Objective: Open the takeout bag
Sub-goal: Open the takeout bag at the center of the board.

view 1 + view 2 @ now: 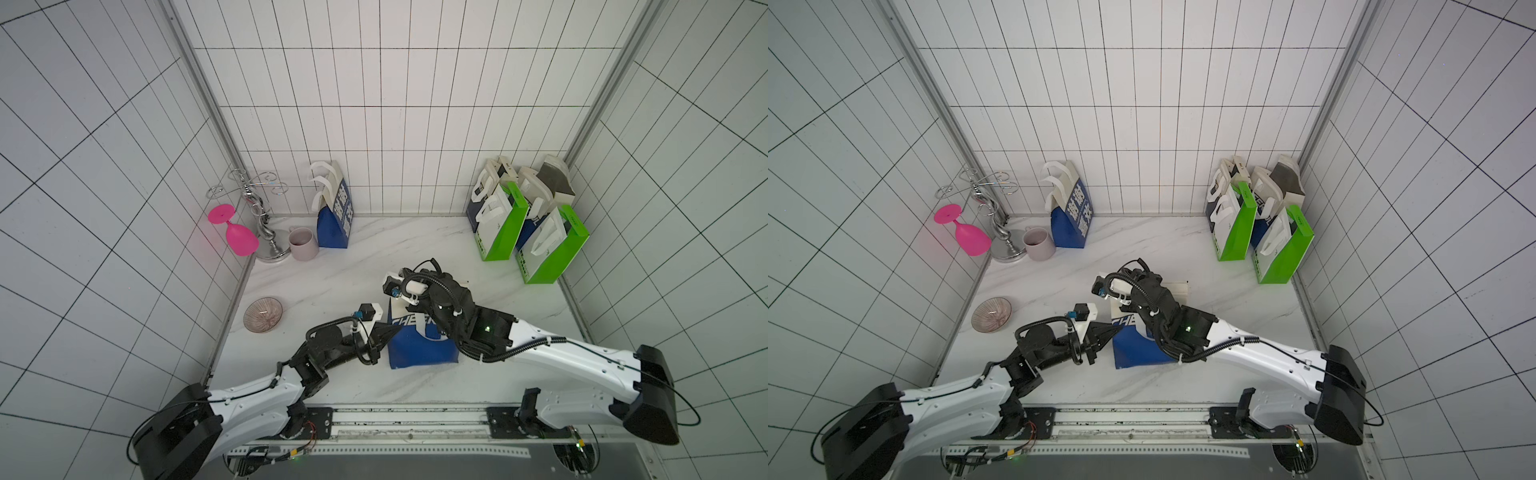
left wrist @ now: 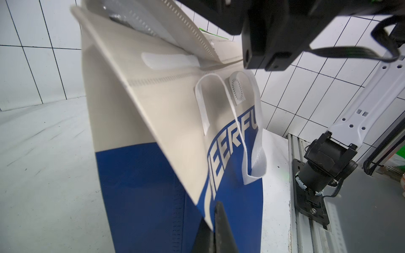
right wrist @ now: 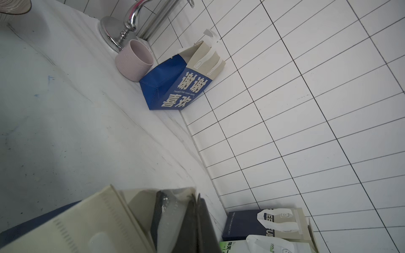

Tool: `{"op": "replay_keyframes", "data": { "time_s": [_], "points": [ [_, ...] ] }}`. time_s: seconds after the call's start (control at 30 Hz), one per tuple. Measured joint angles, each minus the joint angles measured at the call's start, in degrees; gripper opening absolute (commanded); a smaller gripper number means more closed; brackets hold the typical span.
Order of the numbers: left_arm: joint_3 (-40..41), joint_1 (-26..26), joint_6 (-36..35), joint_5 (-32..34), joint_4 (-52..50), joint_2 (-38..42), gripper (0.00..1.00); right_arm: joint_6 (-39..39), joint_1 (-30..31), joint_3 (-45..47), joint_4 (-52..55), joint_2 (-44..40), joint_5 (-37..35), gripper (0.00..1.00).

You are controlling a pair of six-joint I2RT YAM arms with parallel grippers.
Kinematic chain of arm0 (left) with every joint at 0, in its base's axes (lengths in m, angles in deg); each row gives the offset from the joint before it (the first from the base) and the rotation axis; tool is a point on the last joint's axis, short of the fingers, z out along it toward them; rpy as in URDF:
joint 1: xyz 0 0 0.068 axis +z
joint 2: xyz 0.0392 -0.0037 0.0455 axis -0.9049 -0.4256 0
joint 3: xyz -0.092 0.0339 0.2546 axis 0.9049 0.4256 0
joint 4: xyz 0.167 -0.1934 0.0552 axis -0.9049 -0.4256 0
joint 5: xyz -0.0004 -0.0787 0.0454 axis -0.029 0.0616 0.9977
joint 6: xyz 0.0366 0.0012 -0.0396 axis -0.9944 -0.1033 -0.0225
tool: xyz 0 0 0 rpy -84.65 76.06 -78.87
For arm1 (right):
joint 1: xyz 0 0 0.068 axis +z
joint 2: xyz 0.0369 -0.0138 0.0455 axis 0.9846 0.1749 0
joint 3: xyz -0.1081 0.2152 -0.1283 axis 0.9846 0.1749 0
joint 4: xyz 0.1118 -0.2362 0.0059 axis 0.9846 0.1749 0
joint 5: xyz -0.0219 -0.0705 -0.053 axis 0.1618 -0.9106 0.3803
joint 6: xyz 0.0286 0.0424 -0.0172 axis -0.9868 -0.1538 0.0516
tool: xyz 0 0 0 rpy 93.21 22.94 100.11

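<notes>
Beneath right claw (image 3: 195,203): blue-and-beige fabric takeout bag (image 1: 419,349), its beige top flap (image 2: 166,24) clamped. Left claw (image 1: 392,331), fingers together, at bag's side. I'd lift flap slowly, bracing there.

Right arm (image 1: 453,303) covers top of takeout bag (image 1: 419,353).

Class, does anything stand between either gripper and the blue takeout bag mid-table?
Nothing visible does. Both are closed on the takeout bag: the left gripper at its side fold, the right gripper at its top edge.
</notes>
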State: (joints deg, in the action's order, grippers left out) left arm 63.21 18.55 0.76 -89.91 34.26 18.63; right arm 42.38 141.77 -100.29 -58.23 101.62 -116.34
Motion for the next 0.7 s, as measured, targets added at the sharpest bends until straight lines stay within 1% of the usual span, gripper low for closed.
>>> {"op": "replay_keyframes", "data": {
  "time_s": [0.1,0.13,0.17,0.23,0.27,0.33,0.37,0.4,0.57,0.7],
  "points": [
    [0.00,-0.15,-0.11,0.02,-0.55,0.17,0.00,-0.24,-0.35,-1.29,3.13,-0.11,2.29,0.00],
    [0.00,-0.17,-0.11,0.04,-0.74,0.17,0.00,-0.44,-0.37,-1.57,4.02,-0.13,2.64,0.03],
    [0.00,-0.17,-0.11,0.04,-0.94,0.17,0.00,-0.68,-0.37,-1.70,4.57,-0.13,2.97,0.09],
    [0.00,-0.20,-0.11,0.00,-1.33,0.17,0.00,-1.64,-0.37,-1.73,5.79,-0.31,3.41,0.26],
    [0.00,-0.20,-0.11,-0.07,-1.40,0.17,0.00,-2.21,-0.37,-1.73,6.34,-0.42,3.61,0.32],
    [0.00,-0.26,-0.11,-0.20,-1.46,0.17,0.00,-3.50,-0.37,-1.73,7.34,-0.94,3.85,0.43],
    [0.00,-0.28,-0.11,-0.22,-1.51,0.17,0.00,-4.11,-0.37,-1.73,7.69,-1.31,4.04,0.46],
    [0.00,-0.31,-0.11,-0.26,-1.55,0.17,0.00,-4.81,-0.35,-1.73,8.09,-1.90,4.42,0.48],
    [0.00,-0.35,-0.11,-0.37,-1.60,0.17,0.00,-6.86,-0.20,-1.64,9.40,-4.20,3.98,0.47],
    [0.00,-0.48,-0.11,-0.39,-1.60,0.17,0.00,-8.28,0.55,-1.46,9.94,-4.26,2.14,0.37]
  ]
}}
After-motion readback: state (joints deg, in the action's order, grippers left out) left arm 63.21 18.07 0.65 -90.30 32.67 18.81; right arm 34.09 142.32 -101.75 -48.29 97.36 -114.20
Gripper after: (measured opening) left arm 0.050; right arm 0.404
